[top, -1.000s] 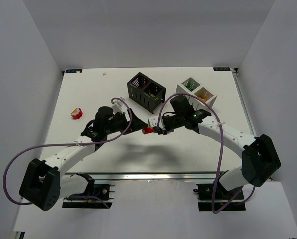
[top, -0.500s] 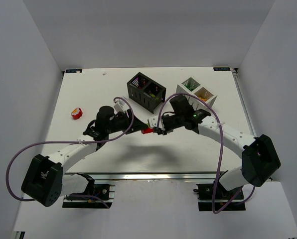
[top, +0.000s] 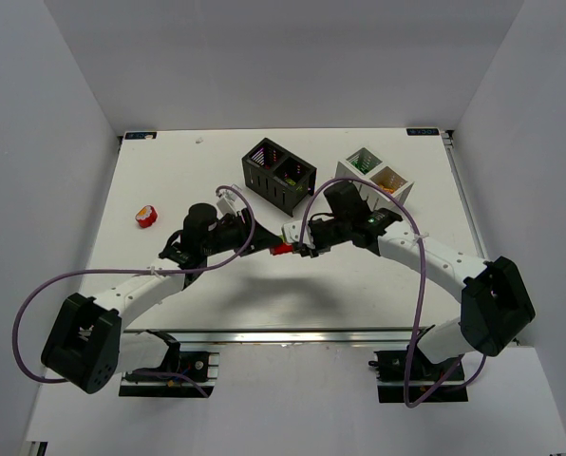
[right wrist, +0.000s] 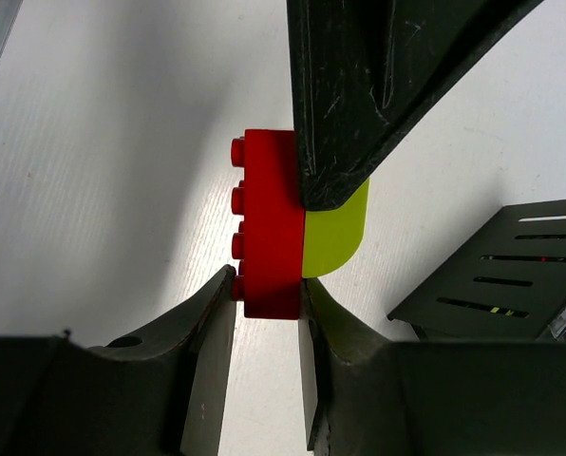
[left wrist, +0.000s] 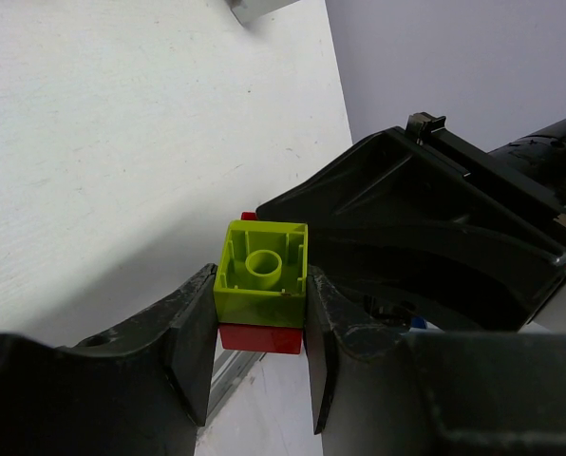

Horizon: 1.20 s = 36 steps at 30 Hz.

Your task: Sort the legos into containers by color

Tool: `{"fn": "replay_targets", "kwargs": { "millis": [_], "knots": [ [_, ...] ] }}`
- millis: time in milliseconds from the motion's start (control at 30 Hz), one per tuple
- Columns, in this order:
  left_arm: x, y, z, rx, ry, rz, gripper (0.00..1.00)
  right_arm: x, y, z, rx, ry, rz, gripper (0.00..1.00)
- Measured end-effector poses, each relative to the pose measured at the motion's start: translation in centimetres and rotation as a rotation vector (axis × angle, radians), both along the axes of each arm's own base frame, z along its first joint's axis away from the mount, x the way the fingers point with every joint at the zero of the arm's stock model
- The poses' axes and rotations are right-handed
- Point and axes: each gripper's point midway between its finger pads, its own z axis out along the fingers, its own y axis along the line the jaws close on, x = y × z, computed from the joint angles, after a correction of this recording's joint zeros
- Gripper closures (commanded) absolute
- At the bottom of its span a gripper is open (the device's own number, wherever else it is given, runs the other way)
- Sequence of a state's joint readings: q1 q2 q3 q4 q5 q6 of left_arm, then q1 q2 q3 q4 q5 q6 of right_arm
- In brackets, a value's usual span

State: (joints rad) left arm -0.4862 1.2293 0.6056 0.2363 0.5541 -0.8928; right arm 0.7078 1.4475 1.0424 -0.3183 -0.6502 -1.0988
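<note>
A two-colour lego stack (top: 281,249) hangs above mid-table between both grippers. My left gripper (left wrist: 259,323) is shut on its yellow-green brick (left wrist: 261,275), with the red brick (left wrist: 259,338) showing just below. My right gripper (right wrist: 264,313) is shut on the red brick (right wrist: 269,223); the yellow-green half (right wrist: 335,233) sticks out to the right under a left finger (right wrist: 359,95). In the top view the left gripper (top: 268,245) and the right gripper (top: 298,249) meet tip to tip. The black container (top: 269,188) and the white container (top: 404,190) stand behind them.
A red and yellow lego (top: 146,217) lies alone at the left of the table. Purple cables loop off both arms. The slotted side of the black container (right wrist: 511,275) shows to the right in the right wrist view.
My left gripper has closed on the yellow-green brick of the stack and its arm has edged in. The right gripper has kept its hold and place.
</note>
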Motion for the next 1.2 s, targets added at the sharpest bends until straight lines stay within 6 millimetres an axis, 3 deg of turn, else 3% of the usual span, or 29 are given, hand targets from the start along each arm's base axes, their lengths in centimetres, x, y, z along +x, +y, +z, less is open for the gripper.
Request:
{"fn": "replay_targets", "kwargs": {
  "millis": [333,1100,1200],
  "knots": [
    [-0.1,0.0,-0.1,-0.001,0.004,-0.003,0.71,-0.2,0.0,-0.2,-0.002,0.007,-0.001,1.00],
    [-0.7,0.1,0.5,0.003,-0.015,-0.004,0.75,-1.5,-0.4,0.3,0.019,-0.056,0.040,1.00],
    [0.1,0.3,0.9,0.000,-0.035,0.035,0.75,-2.9,-0.5,-0.4,0.006,-0.031,0.083,1.00]
  ]
}}
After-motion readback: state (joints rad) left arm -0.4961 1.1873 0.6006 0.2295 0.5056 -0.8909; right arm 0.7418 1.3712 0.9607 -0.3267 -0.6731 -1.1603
